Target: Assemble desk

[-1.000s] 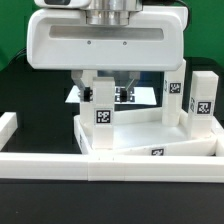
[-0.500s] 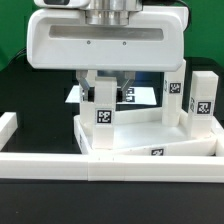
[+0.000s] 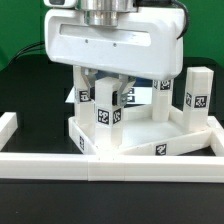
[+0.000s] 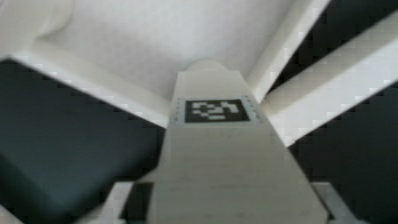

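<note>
Jaws of my gripper (image 3: pixel 109 88) sit closed on the upper part of a white square leg (image 3: pixel 108 118), one finger (image 3: pixel 88 82) on each side of it. I see this in the exterior view, where the large white gripper housing fills the upper middle of the scene and the leg hangs upright beneath it, its black-and-white tag facing the camera.

Below the housing, the desk top (image 3: pixel 150 137) lies on the black table (image 3: pixel 22 85). It is a white rectangular tray with a raised rim, turned slightly askew, and its front edge touches the low white border wall (image 3: pixel 60 164) that runs across the front of the scene. The held leg stands at the tray's corner nearest the exterior camera; I cannot tell whether its foot is seated in the socket.

Two more tagged legs stand upright at the tray's far side on the exterior view's right, about the same height and set apart.

From the wrist view, the held leg (image 4: pixel 217 150) rises up the centre of the picture with its tag (image 4: pixel 219 109) near the tip. White tray surfaces and dark table show beyond it.
</note>
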You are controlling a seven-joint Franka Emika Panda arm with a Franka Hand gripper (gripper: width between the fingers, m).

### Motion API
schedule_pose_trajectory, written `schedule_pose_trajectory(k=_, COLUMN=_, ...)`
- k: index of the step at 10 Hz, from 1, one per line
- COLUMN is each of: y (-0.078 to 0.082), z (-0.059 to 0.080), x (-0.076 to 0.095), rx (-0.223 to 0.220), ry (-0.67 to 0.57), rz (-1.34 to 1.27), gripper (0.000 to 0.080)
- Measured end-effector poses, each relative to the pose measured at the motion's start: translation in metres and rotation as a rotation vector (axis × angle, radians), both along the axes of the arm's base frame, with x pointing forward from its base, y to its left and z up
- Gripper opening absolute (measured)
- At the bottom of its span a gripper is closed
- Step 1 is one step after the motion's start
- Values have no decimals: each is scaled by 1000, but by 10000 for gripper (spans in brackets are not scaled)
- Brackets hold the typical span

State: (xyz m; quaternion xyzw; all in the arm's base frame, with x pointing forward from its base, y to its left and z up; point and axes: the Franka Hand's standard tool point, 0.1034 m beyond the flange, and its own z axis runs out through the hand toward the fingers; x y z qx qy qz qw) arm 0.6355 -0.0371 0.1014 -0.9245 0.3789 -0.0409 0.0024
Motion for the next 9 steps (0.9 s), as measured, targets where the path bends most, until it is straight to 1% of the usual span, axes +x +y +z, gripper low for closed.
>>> schedule_pose_trajectory(k=2, y=2, z=0, x=-1, rx=23, ry=11, rz=-235, gripper=288)
schedule_pose_trajectory(k=3, y=2, z=0, x=0, rx=26, ry=10, rz=-277, gripper=288)
schedule_pose_trajectory(k=4, y=3, z=0, x=0, rx=28, ry=10, rz=-293, gripper=339)
schedule_pose_trajectory(k=5, y=3, z=0, x=0, rx=27, ry=10, rz=-279, gripper=473)
schedule_pose_trajectory(k=6, y=3, z=-1, x=0, rx=24, ry=11, rz=-249, gripper=473)
schedule_pose_trajectory(k=7, y=4, z=-1, x=0, rx=20, ry=12, rz=-200, gripper=609)
schedule_pose_trajectory(k=8, y=7, z=-1, x=1, rx=13, ry=11, rz=-92, gripper=637)
schedule_pose_trajectory(k=9, y=8, z=0, x=2, rx=4, ry=9, rz=34, gripper=637)
